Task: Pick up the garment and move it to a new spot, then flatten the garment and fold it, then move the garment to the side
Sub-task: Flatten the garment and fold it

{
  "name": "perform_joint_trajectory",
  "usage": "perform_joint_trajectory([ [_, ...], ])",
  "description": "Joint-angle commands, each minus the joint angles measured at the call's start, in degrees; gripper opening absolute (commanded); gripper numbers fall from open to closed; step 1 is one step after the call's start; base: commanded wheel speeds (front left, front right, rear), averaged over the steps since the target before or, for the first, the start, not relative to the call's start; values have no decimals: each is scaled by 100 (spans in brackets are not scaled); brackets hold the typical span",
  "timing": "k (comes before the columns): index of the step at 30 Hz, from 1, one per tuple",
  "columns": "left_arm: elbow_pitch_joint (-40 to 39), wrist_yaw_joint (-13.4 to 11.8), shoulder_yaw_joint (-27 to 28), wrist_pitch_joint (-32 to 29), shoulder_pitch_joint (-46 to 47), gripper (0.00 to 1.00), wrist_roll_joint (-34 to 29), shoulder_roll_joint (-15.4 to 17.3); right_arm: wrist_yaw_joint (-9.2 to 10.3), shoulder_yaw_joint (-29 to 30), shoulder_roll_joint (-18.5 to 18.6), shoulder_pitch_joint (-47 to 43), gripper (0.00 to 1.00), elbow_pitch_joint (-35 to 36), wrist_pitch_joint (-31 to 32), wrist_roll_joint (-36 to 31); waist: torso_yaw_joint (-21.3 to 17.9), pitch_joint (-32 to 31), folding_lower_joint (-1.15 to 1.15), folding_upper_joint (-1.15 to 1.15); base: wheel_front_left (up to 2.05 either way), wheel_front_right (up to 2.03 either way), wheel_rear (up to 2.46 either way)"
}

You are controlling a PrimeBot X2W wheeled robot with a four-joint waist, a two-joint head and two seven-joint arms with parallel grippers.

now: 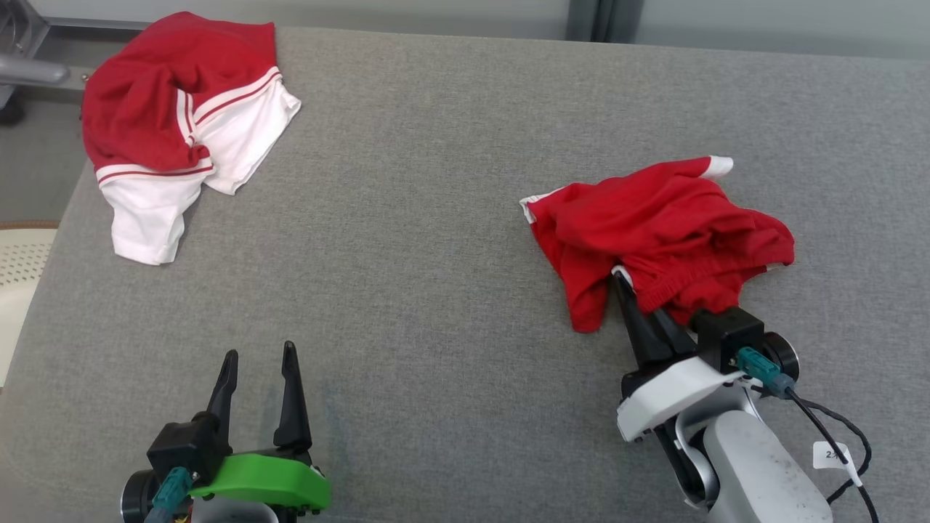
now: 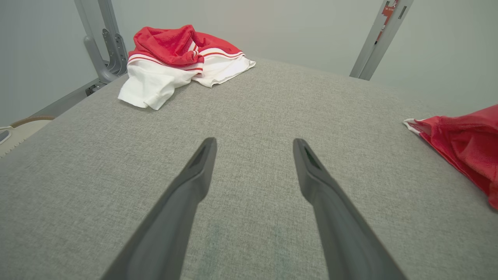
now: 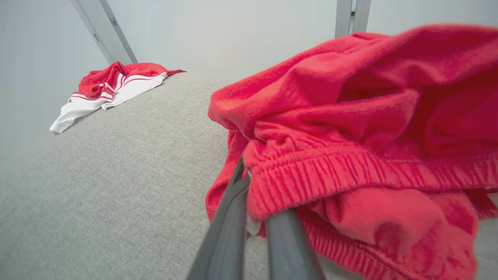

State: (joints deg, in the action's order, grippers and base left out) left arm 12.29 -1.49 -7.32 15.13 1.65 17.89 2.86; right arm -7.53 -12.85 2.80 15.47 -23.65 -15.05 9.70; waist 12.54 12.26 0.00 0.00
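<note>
Crumpled red garment [image 1: 654,225] lying on the right side of a grey fabric-covered surface [image 1: 436,254], well apart from a second, red-and-white garment [image 1: 174,123] heaped at the far left corner. My right pincer [image 1: 626,294] is clamped narrow on the near edge of the red garment, its two dark fingers pinching the ribbed elastic waistband. The right wrist view shows the band bunched over the finger ends, with a scrap of white just beside them. My left pincer [image 1: 259,350] sits wide and holds nothing, low at the near left, over bare grey fabric. I judge this to be the start of the pick-up. To do it well I would raise the right arm straight up first, so the cloth hangs free rather than dragging, then carry it toward the open middle, clear of the other garment. The grip looks shallow, at the band's edge only, so I would lift slowly and watch for slipping. With the waistband uppermost, the left pincer should find its other end more easily for flattening.
</note>
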Motion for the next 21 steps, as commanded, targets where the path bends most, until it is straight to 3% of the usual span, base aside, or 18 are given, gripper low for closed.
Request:
perform_joint_trajectory([
  [1, 22, 11, 35, 3, 79, 100, 47, 6, 8, -90, 15, 32, 0, 181, -20, 14, -131, -47, 0, 0, 0, 0, 0],
  [14, 107, -25, 4, 2, -70, 100, 84, 6, 8, -1095, 20, 88, 0, 1811, -20, -10, -518, -434, 0, 0, 0, 0, 0],
  [21, 80, -18, -23, 3, -120, 100, 101, 6, 8, -581, 18, -238, 0, 1470, 79, 47, -673, -495, 0, 0, 0, 0, 0],
])
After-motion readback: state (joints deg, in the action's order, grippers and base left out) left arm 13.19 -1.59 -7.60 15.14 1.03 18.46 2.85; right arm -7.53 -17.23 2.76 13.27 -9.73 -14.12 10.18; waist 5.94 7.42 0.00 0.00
